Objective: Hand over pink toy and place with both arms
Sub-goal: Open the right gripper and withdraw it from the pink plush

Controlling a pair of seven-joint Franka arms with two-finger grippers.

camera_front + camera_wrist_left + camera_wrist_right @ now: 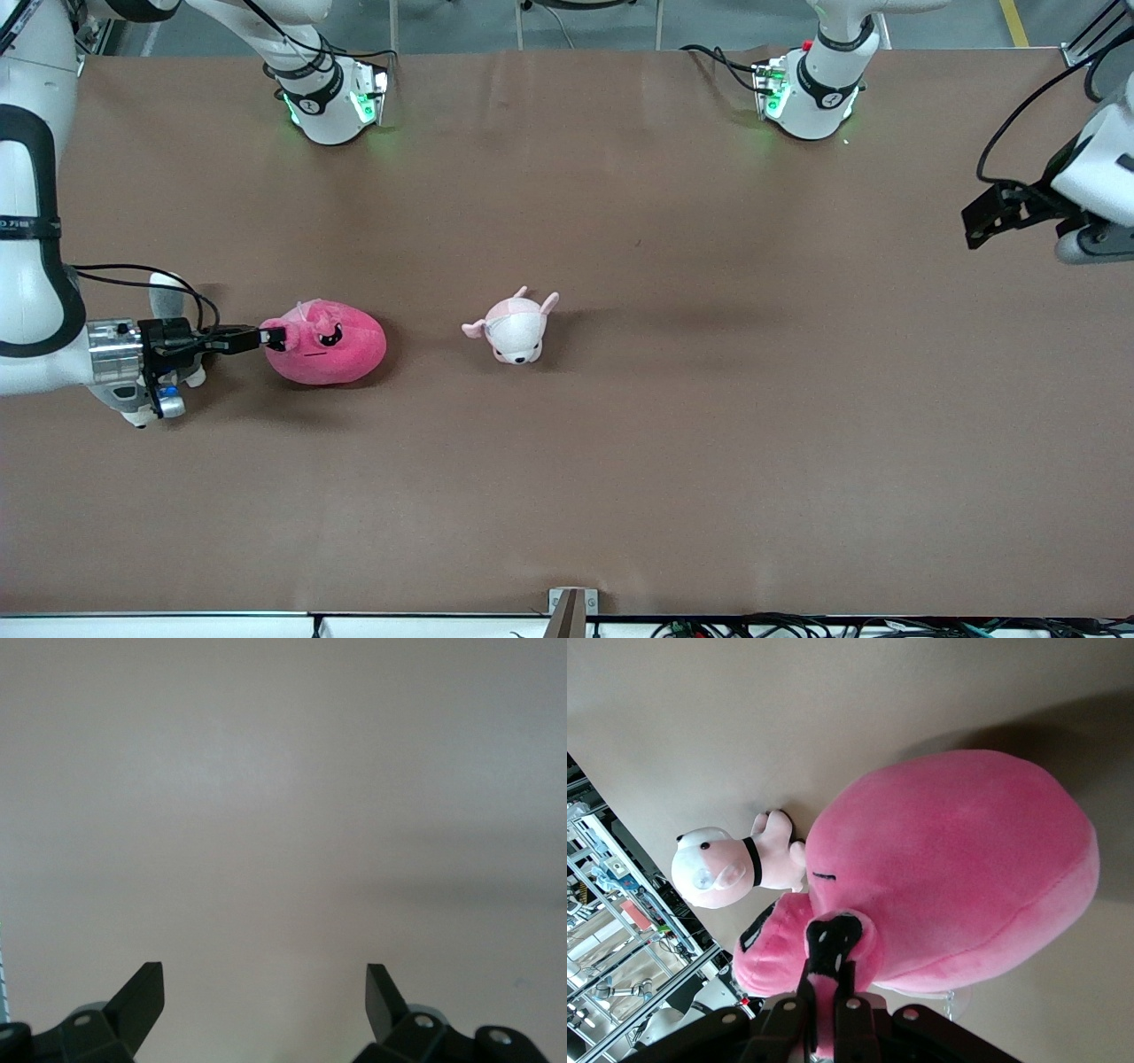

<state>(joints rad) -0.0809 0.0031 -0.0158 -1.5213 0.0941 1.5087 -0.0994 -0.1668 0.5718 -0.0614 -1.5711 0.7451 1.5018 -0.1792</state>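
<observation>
A brown table [620,461] under even light, grey floor [602,22].

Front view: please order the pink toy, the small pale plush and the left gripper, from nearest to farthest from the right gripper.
1. pink toy, pinched in the right gripper.
2. small pale plush, mid-table beside the toy.
3. left gripper, open, waiting at the left arm's end.

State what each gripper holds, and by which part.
Right gripper: shut on the round hot-pink plush toy, pinching a fold by its eye. Left gripper: open, holding nothing.
</observation>
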